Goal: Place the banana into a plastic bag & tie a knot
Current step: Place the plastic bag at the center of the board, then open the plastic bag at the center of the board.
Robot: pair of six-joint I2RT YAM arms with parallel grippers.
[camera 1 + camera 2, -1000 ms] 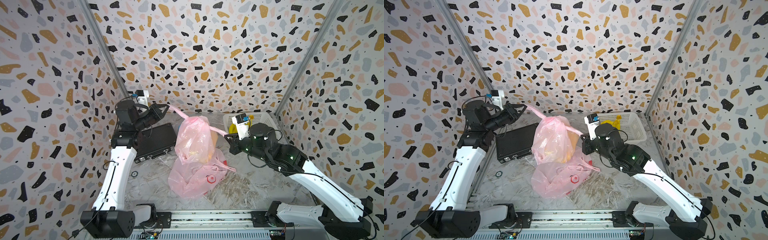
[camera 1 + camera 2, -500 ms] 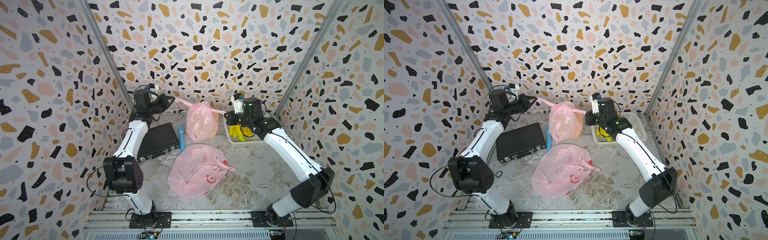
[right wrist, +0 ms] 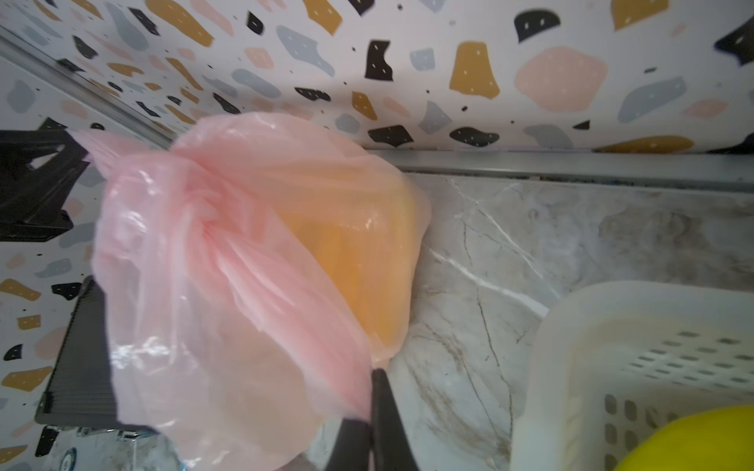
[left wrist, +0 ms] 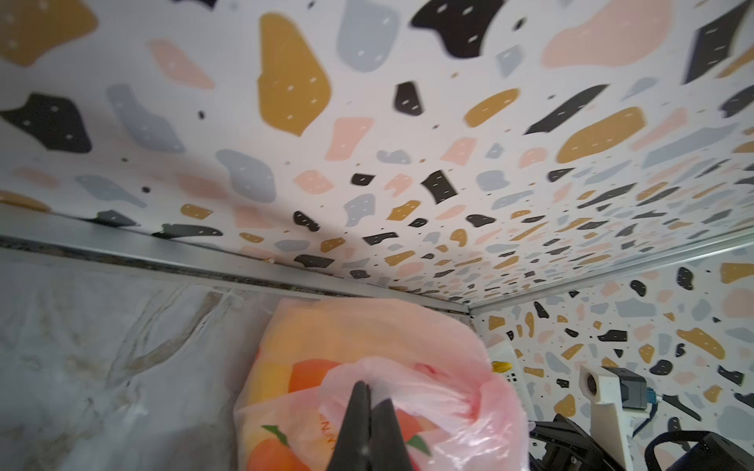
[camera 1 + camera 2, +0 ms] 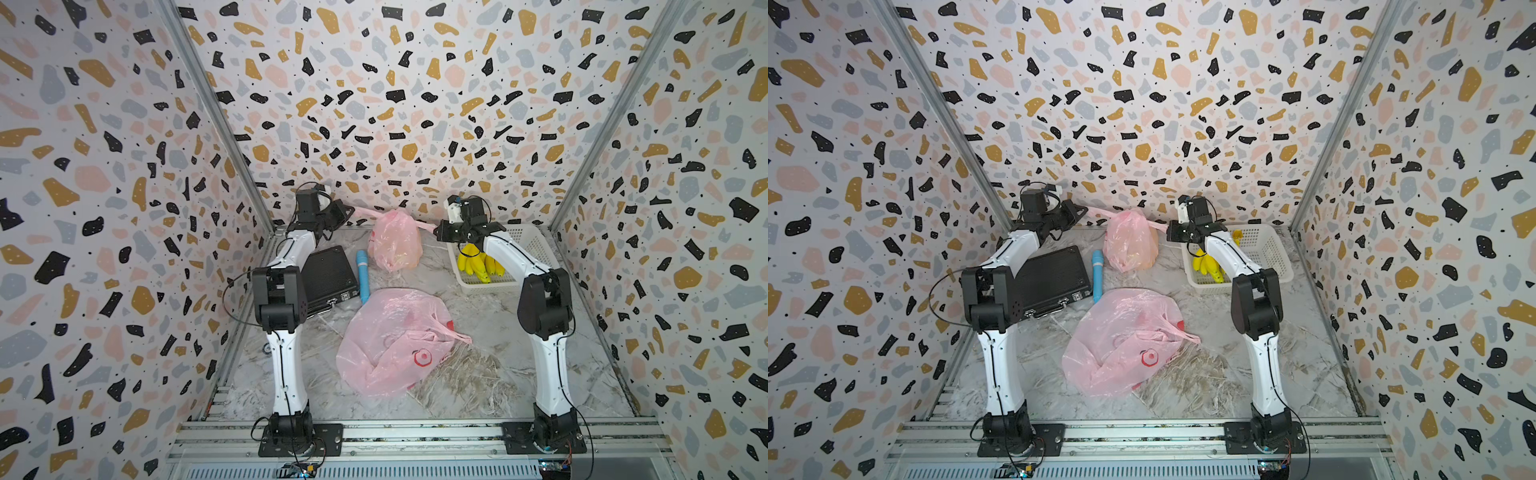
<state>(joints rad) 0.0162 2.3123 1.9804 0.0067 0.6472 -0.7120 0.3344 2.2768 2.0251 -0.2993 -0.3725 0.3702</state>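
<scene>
A pink plastic bag hangs at the back centre, stretched between both grippers by its handles. A yellow-orange shape, a package printed with oranges, shows through the film. The bag's neck is twisted into a knot. My left gripper is shut on the left handle. My right gripper is shut on the right handle, beside the basket. In both top views the bag's bottom is close to the marble floor; whether it touches, I cannot tell.
A second pink bag lies crumpled mid-floor. A black case and a blue cylinder lie at the left. A white basket at the back right holds a bunch of bananas. The back wall is just behind the bag.
Both arms have carried the bag from above the middle of the floor back toward the rear wall and lower. The blue cylinder has come into view. Both grippers stayed shut.
</scene>
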